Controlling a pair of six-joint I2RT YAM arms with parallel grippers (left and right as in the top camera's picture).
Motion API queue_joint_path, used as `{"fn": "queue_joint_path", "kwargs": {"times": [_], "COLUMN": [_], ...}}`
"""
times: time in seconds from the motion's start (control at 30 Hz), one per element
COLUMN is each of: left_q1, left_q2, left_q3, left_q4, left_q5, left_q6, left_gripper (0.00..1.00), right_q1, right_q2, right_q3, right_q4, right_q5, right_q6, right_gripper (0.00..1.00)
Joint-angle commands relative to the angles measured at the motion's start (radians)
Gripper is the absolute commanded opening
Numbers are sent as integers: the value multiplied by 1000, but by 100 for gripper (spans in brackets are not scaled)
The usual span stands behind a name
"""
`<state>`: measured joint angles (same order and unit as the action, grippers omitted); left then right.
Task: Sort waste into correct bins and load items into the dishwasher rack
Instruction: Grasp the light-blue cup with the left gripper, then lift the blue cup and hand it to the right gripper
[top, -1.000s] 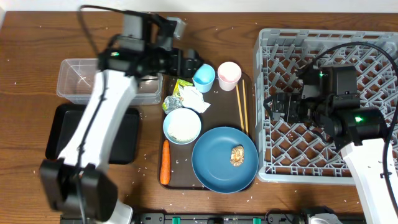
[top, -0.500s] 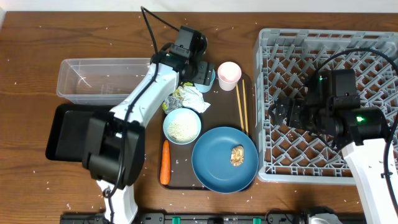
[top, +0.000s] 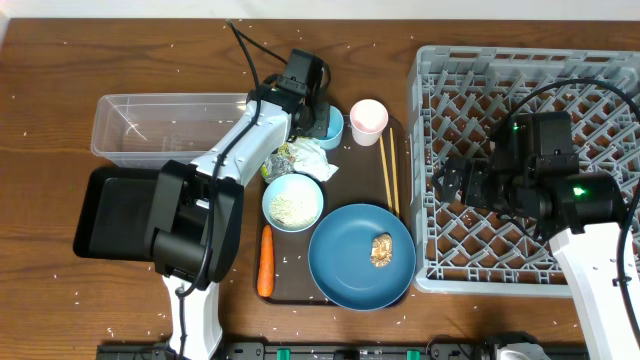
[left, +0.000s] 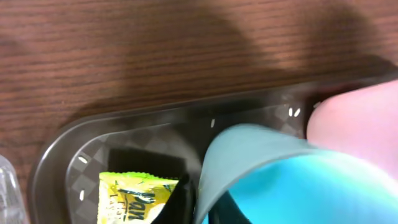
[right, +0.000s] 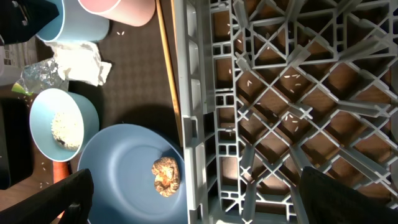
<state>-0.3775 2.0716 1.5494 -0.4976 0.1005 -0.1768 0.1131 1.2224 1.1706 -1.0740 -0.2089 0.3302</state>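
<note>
1. Left gripper (top: 318, 118) is clenched on the wall of the small light-blue cup (top: 336, 128), at the far end of the brown serving tray (top: 349, 176). In the left wrist view the cup's rim fills the lower right of the frame, with its bright blue inside facing the camera.
2. Right gripper (top: 445, 180) is spread wide and grasps nothing. It hovers over the left wall of the grey dishwasher rack (top: 520, 52).
3. The small pink cup (top: 368, 120) stands just beside the light-blue one.
4. The wooden chopsticks (top: 388, 175) lie lengthwise along the tray's right edge, near the rack.
5. The crumpled white-silver wrapper (top: 305, 158) sits on the tray just below the gripped cup, and the small yellow-green packet (left: 134, 198) lies beside it.
6. The pale-blue bowl (top: 293, 185) is near the tray's middle with white rice (top: 292, 208) inside.
7. The large blue plate (top: 340, 262) takes the tray's near right corner and carries the brown food lump (top: 381, 250).
8. The orange carrot (top: 266, 262) lies along the tray's near left edge.
9. The clear plastic tub (top: 110, 130) and the black tray (top: 110, 215) sit to the left on the wooden table (top: 60, 60), the tub farther back. Neither shows any of the waste inside.
10. Loose grains speckle the table and the rack's lattice floor.
</note>
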Motion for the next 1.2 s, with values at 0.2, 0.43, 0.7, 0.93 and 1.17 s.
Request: {"fn": "queue_joint_path", "kwargs": {"times": [0.2, 0.43, 0.7, 0.93, 1.17], "left_q1": [1, 6, 39, 40, 40], "left_q2": [-196, -401, -560, -618, -626], "left_q3": [20, 20, 20, 20, 20], "left_q4": [-115, -214, -212, -214, -213], "left_q5": [13, 311, 684, 845, 1006], "left_q6": [-1, 44, 122, 124, 124], "left_gripper": [6, 6, 6, 6, 6], "right_q1": [-12, -12, -12, -7, -7], "right_q2": [2, 0, -7, -7, -7], "right_q3": [18, 18, 18, 18, 18], "right_q4": [14, 130, 341, 522, 641], "right_q5": [3, -213, -810, -993, -1070], "right_q6": [6, -135, -362, -371, -385], "right_gripper": [99, 98, 91, 92, 94]}}
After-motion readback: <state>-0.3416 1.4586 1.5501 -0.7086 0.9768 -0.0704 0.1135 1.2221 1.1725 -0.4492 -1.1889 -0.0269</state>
